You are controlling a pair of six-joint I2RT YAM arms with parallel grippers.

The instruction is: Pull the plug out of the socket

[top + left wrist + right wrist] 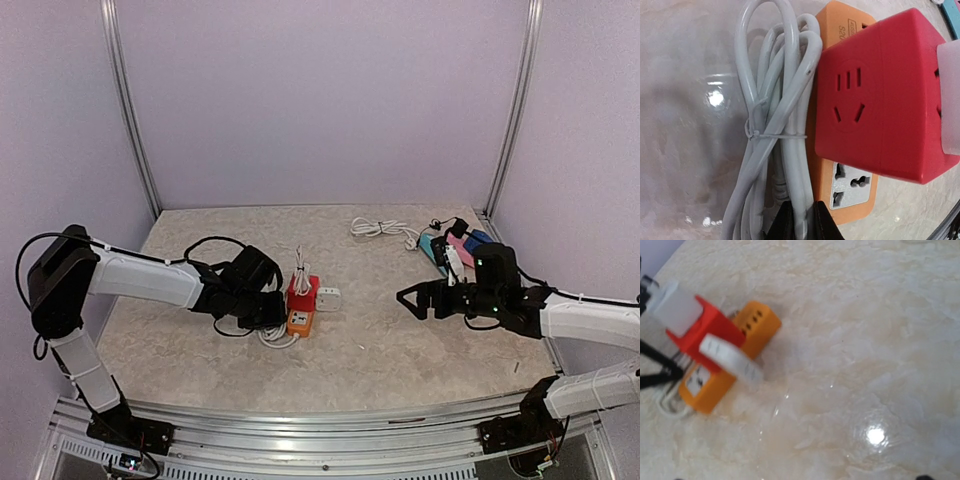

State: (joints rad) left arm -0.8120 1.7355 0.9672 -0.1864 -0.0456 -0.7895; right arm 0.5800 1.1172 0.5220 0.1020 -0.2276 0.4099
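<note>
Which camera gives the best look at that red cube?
Left wrist: the red cube is large in the frame, sharp, its socket holes plain. In the top view the cube is tiny; in the right wrist view the cube is blurred.

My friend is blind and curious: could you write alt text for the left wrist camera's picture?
A red socket cube sits on an orange power strip, a white plug in its right side. Beside them lies a tied white cable, pinched at the bottom edge by the left gripper.
</note>
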